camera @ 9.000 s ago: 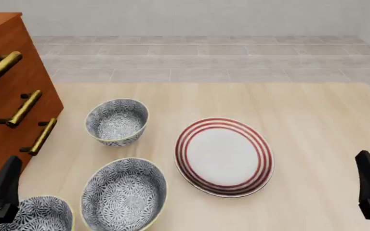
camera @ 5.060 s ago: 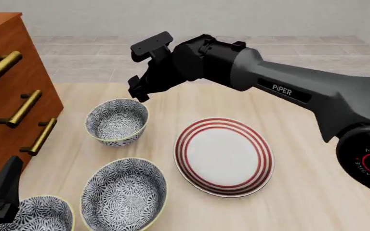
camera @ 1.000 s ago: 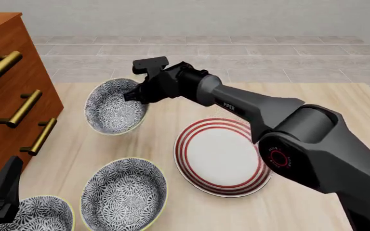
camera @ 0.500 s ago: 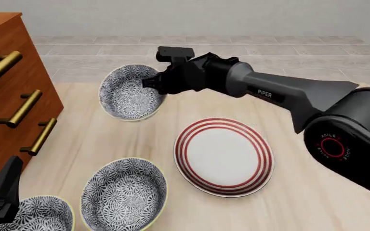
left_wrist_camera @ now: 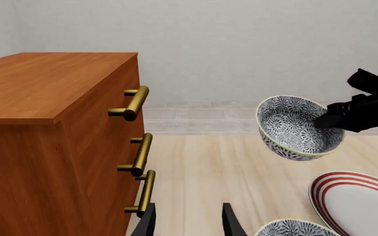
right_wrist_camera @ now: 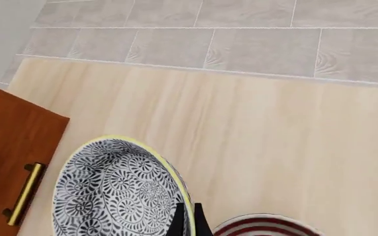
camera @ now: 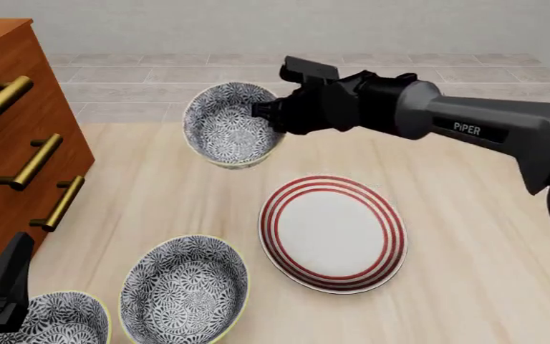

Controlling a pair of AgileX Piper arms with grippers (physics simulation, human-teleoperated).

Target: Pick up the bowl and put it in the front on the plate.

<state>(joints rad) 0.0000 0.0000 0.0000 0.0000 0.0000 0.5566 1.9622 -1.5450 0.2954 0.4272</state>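
The bowl, blue-and-white floral with a pale yellow rim, hangs tilted above the table, just beyond the plate's far left edge. My right gripper is shut on its rim, one finger inside and one outside. In the right wrist view the fingertips pinch the bowl at its rim, with my right gripper at the frame's lower edge. The plate, white with red rings, lies flat on the table. My left gripper is open and holds nothing, low at the near left. The left wrist view also catches the lifted bowl.
A wooden dresser with brass handles stands along the left side. Two more floral bowls sit near the front left: one beside the plate, another at the frame's corner next to my left gripper.
My right gripper has carried the bowl to the right and slightly higher, closer to the plate. The left arm has not moved.
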